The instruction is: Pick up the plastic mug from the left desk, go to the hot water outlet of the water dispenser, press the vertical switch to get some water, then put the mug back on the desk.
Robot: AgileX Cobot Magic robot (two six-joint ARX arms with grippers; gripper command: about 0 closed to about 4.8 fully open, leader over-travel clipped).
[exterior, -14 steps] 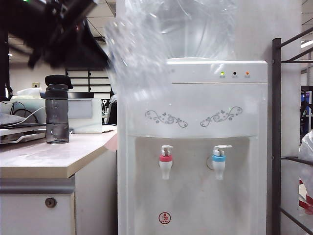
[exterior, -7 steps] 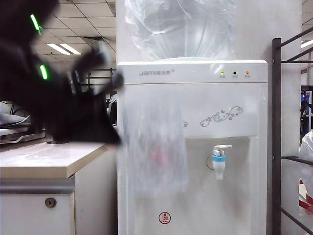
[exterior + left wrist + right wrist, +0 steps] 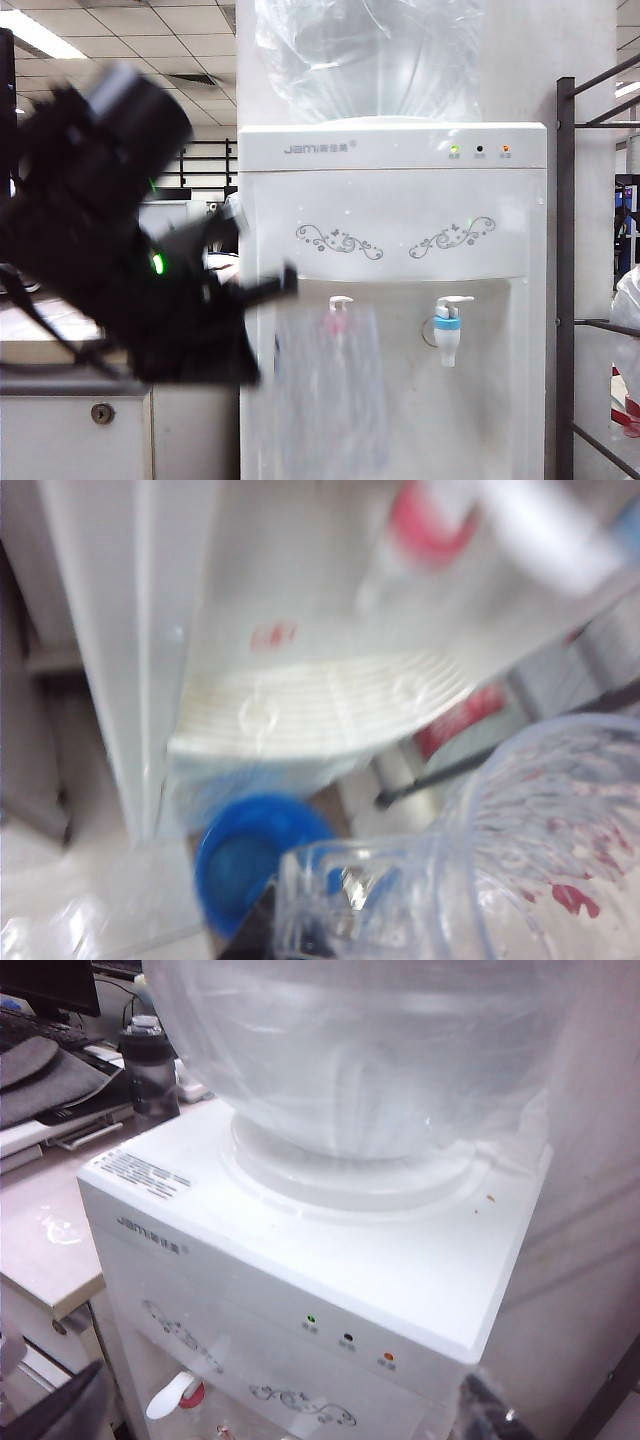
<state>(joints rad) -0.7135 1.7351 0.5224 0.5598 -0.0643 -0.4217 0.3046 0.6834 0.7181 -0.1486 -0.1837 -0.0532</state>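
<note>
Exterior view shows the left gripper (image 3: 262, 295) at the end of a dark, blurred arm, reaching from over the left desk (image 3: 60, 352) toward the front of the water dispenser (image 3: 400, 260). The plastic mug (image 3: 330, 400) hangs in the dispenser's recess as a pale, see-through smear, carried upright so that its open mouth faces up. The hot water outlet (image 3: 338, 322) with its red collar shows through the upper part of the mug, with the vertical switch (image 3: 341, 301) on top of it, and the blue-collared tap (image 3: 447, 335) stands clear to the side. The left gripper's fingers are pressed together on the mug, apparently at its thin handle, though the blur makes the exact hold hard to read. In the left wrist view the plastic mug (image 3: 520, 860) fills the near corner, rippled wall and open rim toward the camera, close against the gripper, with the red collar of the hot water outlet (image 3: 425, 525) beyond it, so the mug looks close to lined up under that tap. The right wrist view looks down on the dispenser's top and its big clear bottle (image 3: 360, 1050); the right gripper's blurred fingers show at the bottom corners, and it stands spread wide and empty, high and away from the taps, presumably kept free for pressing the switch.
</note>
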